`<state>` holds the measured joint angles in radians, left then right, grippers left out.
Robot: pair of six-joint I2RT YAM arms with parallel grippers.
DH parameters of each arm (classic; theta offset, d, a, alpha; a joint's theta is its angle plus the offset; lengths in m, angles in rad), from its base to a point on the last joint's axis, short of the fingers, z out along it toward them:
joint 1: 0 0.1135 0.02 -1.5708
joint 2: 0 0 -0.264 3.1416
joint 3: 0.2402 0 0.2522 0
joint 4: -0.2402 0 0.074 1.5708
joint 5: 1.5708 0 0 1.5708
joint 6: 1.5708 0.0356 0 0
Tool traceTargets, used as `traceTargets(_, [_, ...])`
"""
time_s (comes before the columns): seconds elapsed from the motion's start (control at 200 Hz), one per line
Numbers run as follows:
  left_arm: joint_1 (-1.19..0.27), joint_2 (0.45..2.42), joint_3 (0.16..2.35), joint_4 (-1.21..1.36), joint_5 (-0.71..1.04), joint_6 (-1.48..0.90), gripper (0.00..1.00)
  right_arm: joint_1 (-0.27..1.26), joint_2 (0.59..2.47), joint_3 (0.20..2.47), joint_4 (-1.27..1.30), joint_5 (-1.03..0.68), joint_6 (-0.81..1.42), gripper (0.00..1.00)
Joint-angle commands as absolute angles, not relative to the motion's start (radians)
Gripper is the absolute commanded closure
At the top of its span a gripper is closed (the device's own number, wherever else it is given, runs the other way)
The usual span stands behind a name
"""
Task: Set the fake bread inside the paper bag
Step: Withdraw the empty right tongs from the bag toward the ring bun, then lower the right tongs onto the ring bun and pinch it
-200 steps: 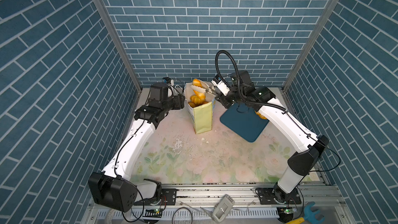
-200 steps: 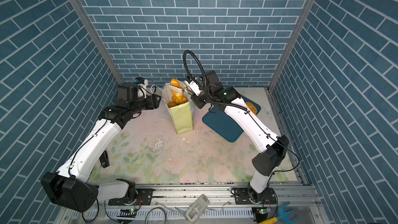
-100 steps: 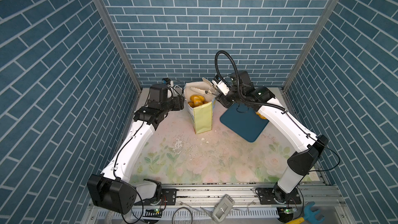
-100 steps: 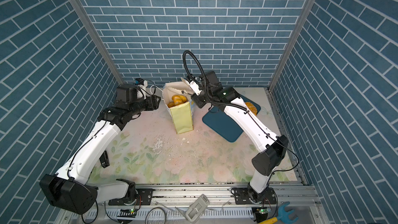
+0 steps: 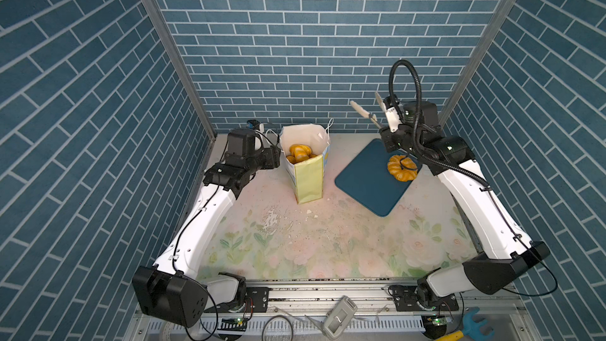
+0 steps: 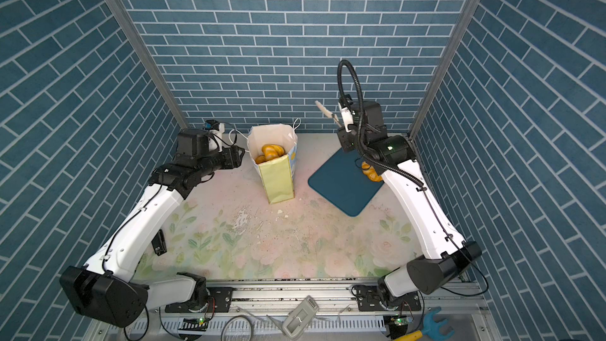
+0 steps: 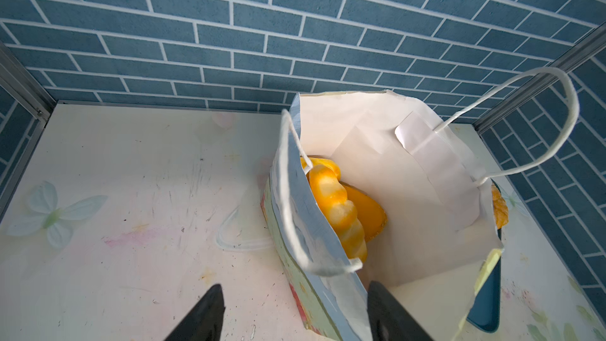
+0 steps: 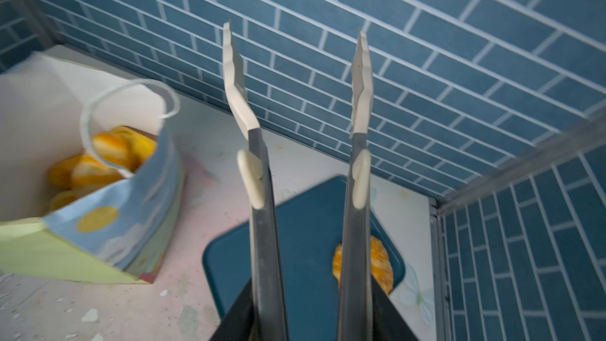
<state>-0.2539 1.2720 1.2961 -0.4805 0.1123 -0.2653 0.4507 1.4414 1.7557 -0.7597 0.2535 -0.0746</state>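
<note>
Left jaws part open and empty beside the paper bag (image 7: pixel 426 159), bread (image 7: pixel 331 198) piled beyond them; right jaws clamp empty tongs (image 8: pixel 262 241), last ring bread (image 5: pixel 395 172) on the tray (image 5: pixel 360 182) below them.

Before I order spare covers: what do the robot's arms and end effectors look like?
The left arm and right arm have white link shells, black joint housings and thin black cables along them. A black corrugated hose runs on the right arm. The left end effector and right end effector have black tapering fingers.
</note>
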Motion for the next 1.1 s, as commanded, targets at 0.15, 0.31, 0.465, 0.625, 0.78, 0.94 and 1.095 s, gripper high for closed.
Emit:
traceTargets(0.15, [-0.253, 1.296, 1.330, -0.491, 0.123, -0.258, 0.29, 0.237, 1.407, 1.506, -0.725, 0.216, 0.091, 0.53])
traceTargets(0.31, [-0.253, 1.304, 1.342, -0.495, 0.128, -0.259, 0.29, 0.172, 1.436, 1.398, -0.673, 0.214, 0.113, 0.52])
traceTargets(0.465, [-0.253, 1.305, 1.347, -0.499, 0.126, -0.257, 0.29, 0.138, 1.482, 1.350, -0.660, 0.203, 0.121, 0.53])
traceTargets(0.625, [-0.253, 1.307, 1.346, -0.495, 0.129, -0.257, 0.29, 0.104, 1.524, 1.302, -0.643, 0.180, 0.140, 0.52])
traceTargets(0.78, [-0.253, 1.313, 1.341, -0.495, 0.127, -0.255, 0.30, 0.096, 1.543, 1.272, -0.631, 0.154, 0.140, 0.52])
traceTargets(0.94, [-0.253, 1.321, 1.337, -0.487, 0.133, -0.258, 0.30, 0.093, 1.558, 1.271, -0.634, 0.134, 0.131, 0.52])
traceTargets(1.095, [-0.253, 1.318, 1.332, -0.483, 0.133, -0.253, 0.29, 0.091, 1.576, 1.275, -0.623, 0.119, 0.127, 0.52])
